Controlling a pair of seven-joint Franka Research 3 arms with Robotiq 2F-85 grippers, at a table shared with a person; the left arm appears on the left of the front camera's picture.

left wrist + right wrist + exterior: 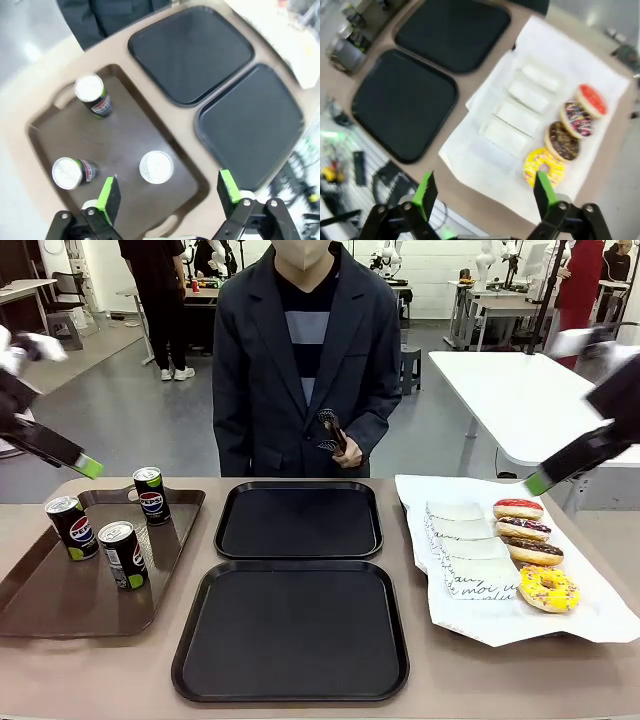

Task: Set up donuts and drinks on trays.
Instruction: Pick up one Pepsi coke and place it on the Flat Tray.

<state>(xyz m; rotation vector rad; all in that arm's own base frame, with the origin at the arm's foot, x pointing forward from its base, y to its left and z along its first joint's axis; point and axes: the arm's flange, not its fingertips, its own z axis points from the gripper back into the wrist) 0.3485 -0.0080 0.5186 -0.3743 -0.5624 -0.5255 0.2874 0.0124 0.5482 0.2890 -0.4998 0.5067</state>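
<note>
Cans (122, 553) — three — stand on the brown tray (40, 605) at the left of the bench (450, 692); four donuts (531, 551) lie on white paper (480, 625) at its right, the two black trays (298, 521) between. Left hand (167, 190) and right hand (485, 187) hang above — jaws apart.

Sleeve script (480, 585) illegible; right arm (600, 445) blurred.

- Grey, glossy floor (120, 425) spans the middle of the frame, catching pale light
- White table (520, 390) at the right, behind the tan tabletop (450, 675) in the foreground
- Dark stool (410, 365) right of centre
- White wall (440, 275) along the top, workbenches (490, 305) before it
</note>
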